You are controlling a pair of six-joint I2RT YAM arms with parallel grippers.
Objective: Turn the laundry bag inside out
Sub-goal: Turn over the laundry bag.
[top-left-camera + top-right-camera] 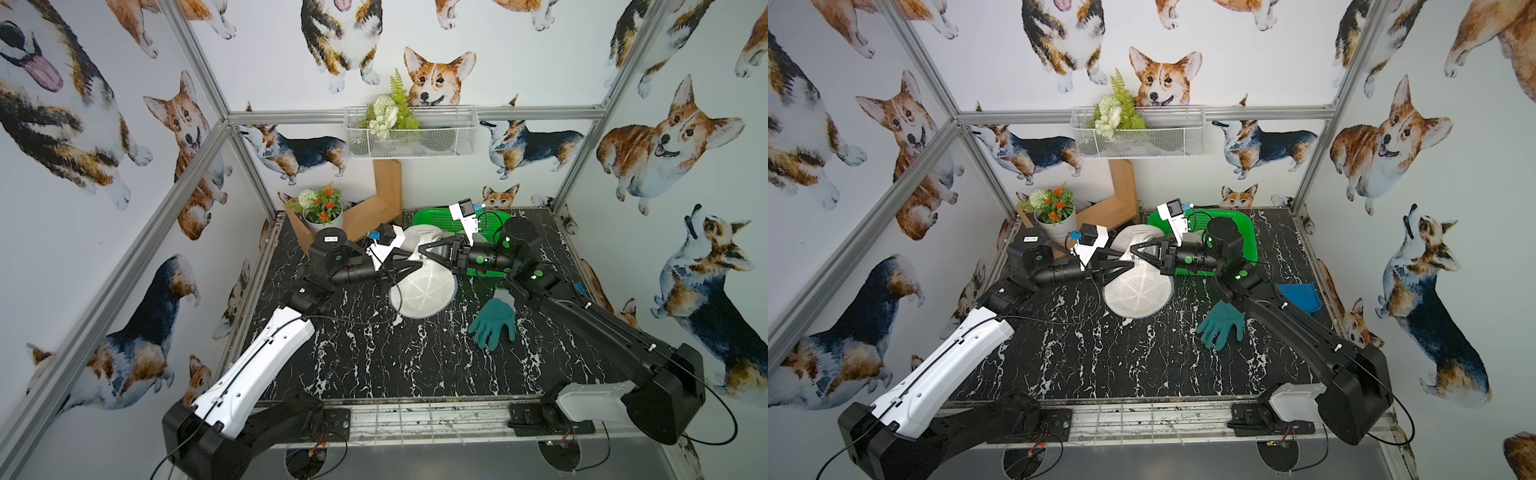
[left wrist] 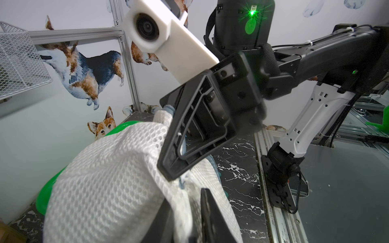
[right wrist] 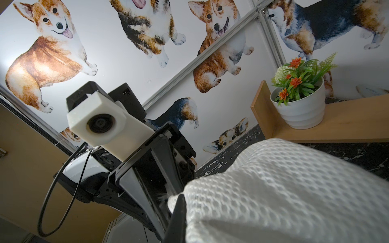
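The white mesh laundry bag (image 1: 424,293) hangs from the grippers as a round shape above the middle of the black marble table; it shows in both top views (image 1: 1138,291). Both arms meet at its raised upper edge. My left gripper (image 1: 415,265) comes in from the left, and in the left wrist view it (image 2: 187,212) is closing on a fold of mesh. My right gripper (image 1: 420,249) comes in from the right. It (image 3: 182,199) is shut on the bag's rim, mesh bunched against its finger. The bag's blue trim (image 2: 169,109) shows at the right gripper's fingers.
A green perforated basket (image 1: 432,216) lies behind the bag under the right arm. A teal glove (image 1: 494,322) lies right of the bag, and a blue scoop (image 1: 1302,295) sits near the right wall. A flower pot (image 1: 322,212) on a wooden shelf (image 1: 386,195) stands at back left.
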